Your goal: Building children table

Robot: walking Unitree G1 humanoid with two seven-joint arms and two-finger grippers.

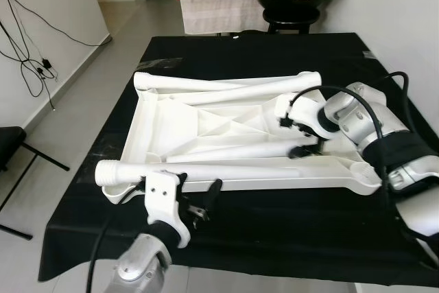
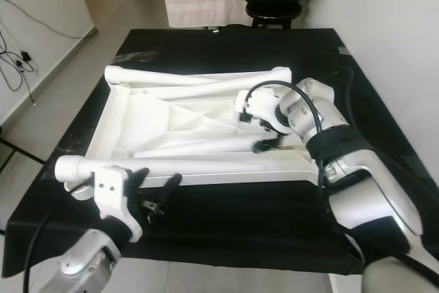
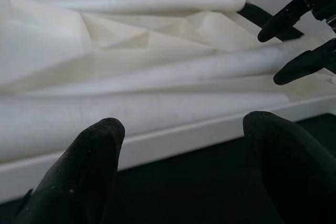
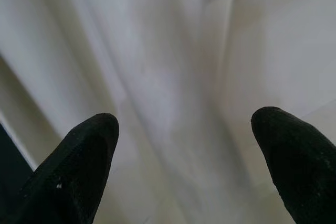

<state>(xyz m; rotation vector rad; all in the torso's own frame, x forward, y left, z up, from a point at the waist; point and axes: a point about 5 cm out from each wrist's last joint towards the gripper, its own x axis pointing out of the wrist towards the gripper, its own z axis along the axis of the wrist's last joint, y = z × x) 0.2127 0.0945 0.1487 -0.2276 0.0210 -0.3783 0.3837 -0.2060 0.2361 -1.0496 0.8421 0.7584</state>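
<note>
Tabletop (image 1: 171, 125) between left gripper (image 1: 182, 186), right gripper (image 1: 291, 135)

Black-draped table (image 1: 274, 231) under white tabletop (image 1: 171, 125)

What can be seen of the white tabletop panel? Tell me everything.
The white tabletop panel looks like moulded plastic and lies upside down on the black-covered table, its ribbed underside and raised rim facing up. Several white tube legs lie loose across and inside it, one jutting past its near left corner. The right end effector, open, reaches in over a leg; the left end effector, open, hovers at the near rim.
</note>
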